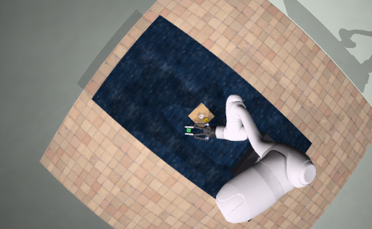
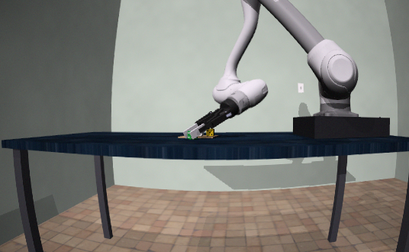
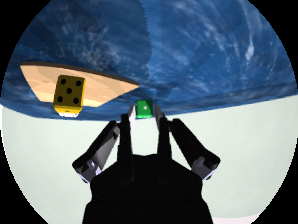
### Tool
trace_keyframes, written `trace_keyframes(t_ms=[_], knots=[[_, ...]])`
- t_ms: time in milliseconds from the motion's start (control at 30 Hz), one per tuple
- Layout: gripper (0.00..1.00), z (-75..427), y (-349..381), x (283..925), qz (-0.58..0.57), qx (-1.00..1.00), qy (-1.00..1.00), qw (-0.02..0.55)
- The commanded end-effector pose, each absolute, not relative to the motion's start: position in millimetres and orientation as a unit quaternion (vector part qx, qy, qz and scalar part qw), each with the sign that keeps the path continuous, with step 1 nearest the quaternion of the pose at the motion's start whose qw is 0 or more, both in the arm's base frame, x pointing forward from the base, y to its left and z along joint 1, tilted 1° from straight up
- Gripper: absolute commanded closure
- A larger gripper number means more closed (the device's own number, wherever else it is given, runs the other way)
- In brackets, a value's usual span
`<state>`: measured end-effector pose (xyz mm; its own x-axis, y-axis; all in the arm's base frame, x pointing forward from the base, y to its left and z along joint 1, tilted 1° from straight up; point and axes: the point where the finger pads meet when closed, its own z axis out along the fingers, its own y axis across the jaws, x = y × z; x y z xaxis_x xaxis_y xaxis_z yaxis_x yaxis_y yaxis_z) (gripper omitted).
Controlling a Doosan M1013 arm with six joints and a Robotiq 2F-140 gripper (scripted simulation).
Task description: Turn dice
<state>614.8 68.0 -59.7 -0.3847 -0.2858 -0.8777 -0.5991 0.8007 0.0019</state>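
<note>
A small tan mat (image 1: pixel 200 112) lies on the dark blue table. A white die (image 1: pixel 201 116) and a yellow die (image 1: pixel 206 120) sit on it. The yellow die also shows in the wrist view (image 3: pixel 69 91) on the mat (image 3: pixel 87 82). A green die (image 1: pixel 188 130) sits on the table just off the mat's corner. My gripper (image 1: pixel 189 130) is low and tilted, and its fingertips straddle the green die (image 3: pixel 143 108). The fingers stand a little apart from the die, so the gripper is open around it. In the side view the gripper (image 2: pixel 190 134) reaches down to the table surface beside the yellow die (image 2: pixel 210 132).
The arm's black base (image 2: pixel 341 127) stands on the table's right end. The arm's elbow (image 1: pixel 237 118) hangs over the table right of the mat. The floor below is tiled.
</note>
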Motion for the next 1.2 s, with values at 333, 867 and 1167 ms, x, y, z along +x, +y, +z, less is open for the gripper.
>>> trace_keyframes(t_ms=[333, 867, 1167], knots=[[0.72, -55.7, 63.8, 609.2, 0.162, -0.271, 0.816, 0.484], [0.72, -36.0, 42.1, 580.2, 0.162, -0.271, 0.816, 0.484], [0.72, -33.5, 41.7, 579.7, 0.162, -0.271, 0.816, 0.484]])
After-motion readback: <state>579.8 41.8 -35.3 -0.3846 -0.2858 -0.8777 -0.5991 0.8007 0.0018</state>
